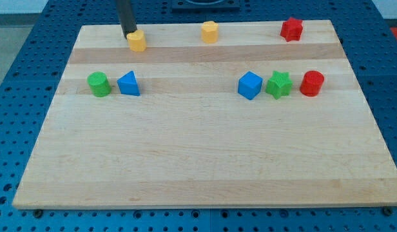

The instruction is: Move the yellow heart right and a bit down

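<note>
my tip (129, 33) sits at the view's top left of the wooden board (205, 167), touching or all but touching the upper left side of a yellow block (137, 40) that i take to be the yellow heart, though its shape is hard to make out at this size; a second yellow block (210, 31), which looks more like a hexagon, lies well to the view's right along the same top strip, and i cannot be fully sure which of the two is the heart. there are no jaws on this rig, only the straight dark rod, so nothing is spread, pressed together or pinching anything. judging by where things lie, the task looks barely begun: the yellow heart is close to the board's top left corner, with a long bare stretch of wood to its right and below it, and the tip is placed on the side from which a push toward the view's right and slightly down would make sense. what is left, as i read it, is essentially the whole travel. the other blocks are out of the near path: a green cylinder (99, 84) and a blue triangle (129, 84) lie just beside each other below the heart, a red star (291, 29) is at the top right, and a blue cube (249, 85), a green star (279, 84) and a red cylinder (312, 84) form a close row at the right. a push that dips too steeply could, i think, bring the heart toward the blue triangle.
</note>
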Robot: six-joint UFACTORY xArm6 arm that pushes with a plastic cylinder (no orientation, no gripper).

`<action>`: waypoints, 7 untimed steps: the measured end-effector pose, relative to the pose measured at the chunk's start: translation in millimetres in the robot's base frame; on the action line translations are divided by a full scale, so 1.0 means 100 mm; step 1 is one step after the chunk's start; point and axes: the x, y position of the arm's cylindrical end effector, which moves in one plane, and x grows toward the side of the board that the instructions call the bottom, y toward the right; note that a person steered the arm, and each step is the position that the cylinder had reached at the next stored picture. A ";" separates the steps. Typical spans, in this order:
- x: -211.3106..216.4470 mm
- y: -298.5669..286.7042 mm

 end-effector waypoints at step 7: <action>0.55 0.21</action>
